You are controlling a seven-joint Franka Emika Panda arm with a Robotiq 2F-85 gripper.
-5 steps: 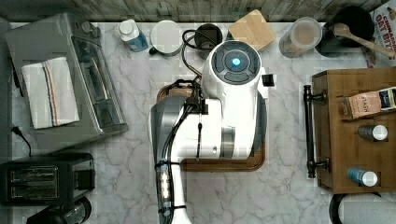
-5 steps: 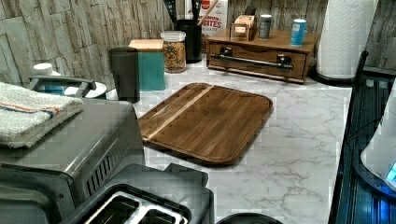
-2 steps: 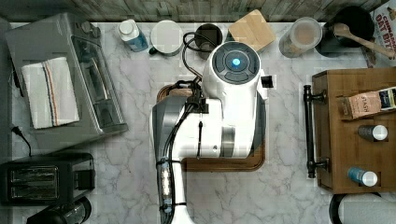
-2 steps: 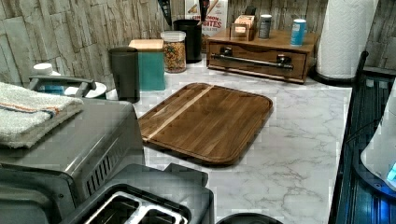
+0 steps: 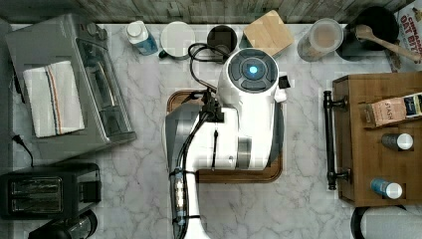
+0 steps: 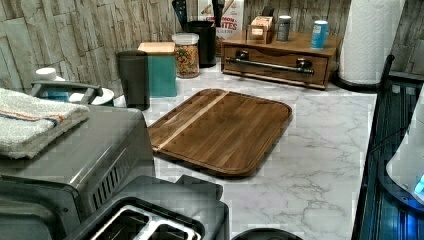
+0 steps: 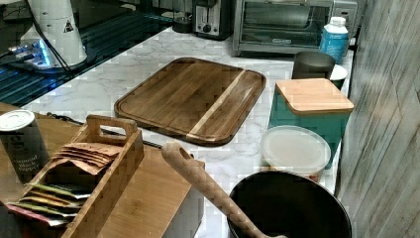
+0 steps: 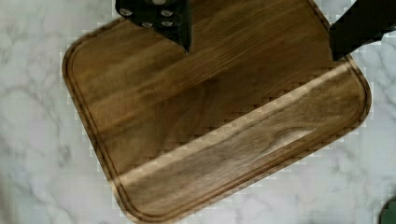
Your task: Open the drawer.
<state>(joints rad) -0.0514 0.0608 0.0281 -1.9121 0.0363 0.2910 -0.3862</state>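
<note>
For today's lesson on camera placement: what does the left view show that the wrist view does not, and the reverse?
Left view alone: the shut drawer with its black bar handle, a paper towel roll, a toaster oven with a folded towel on top. Wrist view alone: the look down past the open claw, its two dark fingers hanging above the board with nothing between them. Both: the wooden tray lying bare on the marble counter.

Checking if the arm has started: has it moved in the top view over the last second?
Yes, slightly: the arm has turned almost on the spot above the wooden tray.
</note>
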